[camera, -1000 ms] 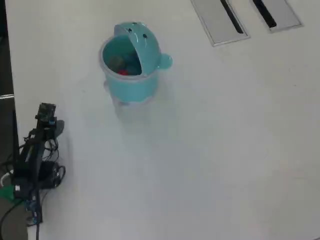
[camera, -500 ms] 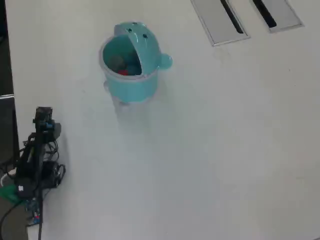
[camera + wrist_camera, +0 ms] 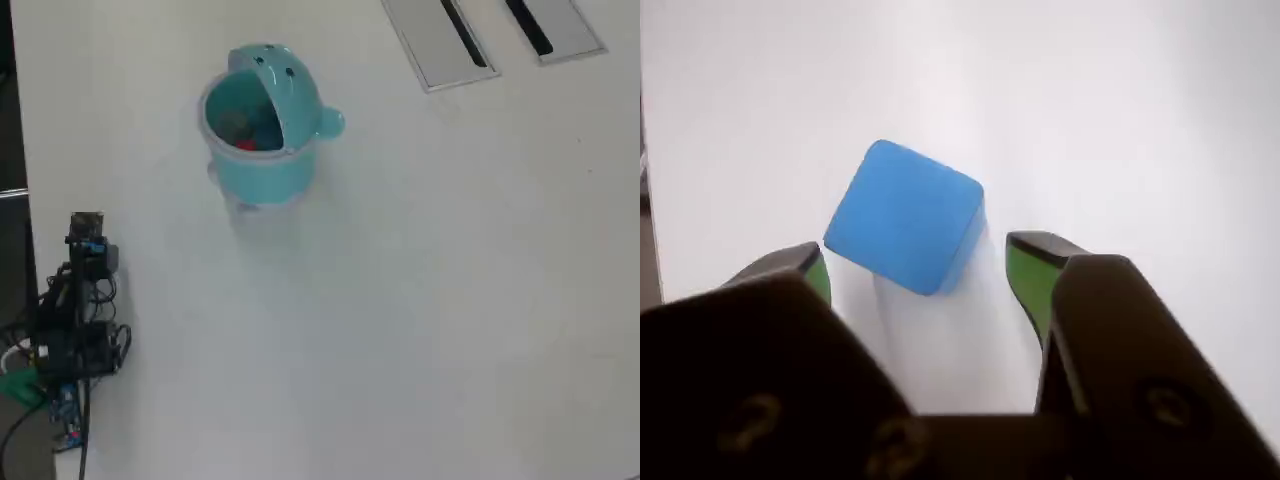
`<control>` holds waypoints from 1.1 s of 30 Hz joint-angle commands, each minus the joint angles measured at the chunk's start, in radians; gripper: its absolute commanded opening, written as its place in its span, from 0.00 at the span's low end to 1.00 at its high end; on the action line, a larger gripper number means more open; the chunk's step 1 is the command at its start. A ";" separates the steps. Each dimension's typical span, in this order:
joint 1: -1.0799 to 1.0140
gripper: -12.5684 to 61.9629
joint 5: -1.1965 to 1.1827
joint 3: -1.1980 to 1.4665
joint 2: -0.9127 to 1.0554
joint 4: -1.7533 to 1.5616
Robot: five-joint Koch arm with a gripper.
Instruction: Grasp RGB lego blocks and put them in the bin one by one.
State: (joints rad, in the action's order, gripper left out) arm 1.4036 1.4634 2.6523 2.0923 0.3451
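In the wrist view a light blue block (image 3: 905, 215) lies on the white table, turned cornerwise. Its near corner sits just ahead of my open gripper (image 3: 920, 250), between the green-padded fingertips (image 3: 1032, 268), and neither touches it. In the overhead view the gripper (image 3: 88, 222) is at the far left with the arm folded behind it, and the blue block cannot be made out there. The teal bin (image 3: 260, 175) stands at the upper left, lid (image 3: 290, 85) tipped back. A red block (image 3: 246, 145) shows inside it, beside a dull greenish shape (image 3: 232, 122).
Two flat grey slotted panels (image 3: 440, 45) lie at the top right of the table. The arm's base and cables (image 3: 60, 370) sit at the table's left edge, next to a dark strip (image 3: 10, 150).
In the overhead view the gripper has swung slightly left and toward the base. The bin and its contents have not moved.
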 commanded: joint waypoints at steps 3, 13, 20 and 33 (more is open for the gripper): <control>0.005 0.61 0.006 -0.051 -0.020 -0.072; 0.018 0.61 0.005 -0.072 -0.083 -0.101; 0.023 0.61 0.003 -0.104 -0.135 -0.126; 0.044 0.60 0.000 -0.161 -0.192 -0.124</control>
State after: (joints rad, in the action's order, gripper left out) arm 1.4373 1.4634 2.5403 1.8975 0.2654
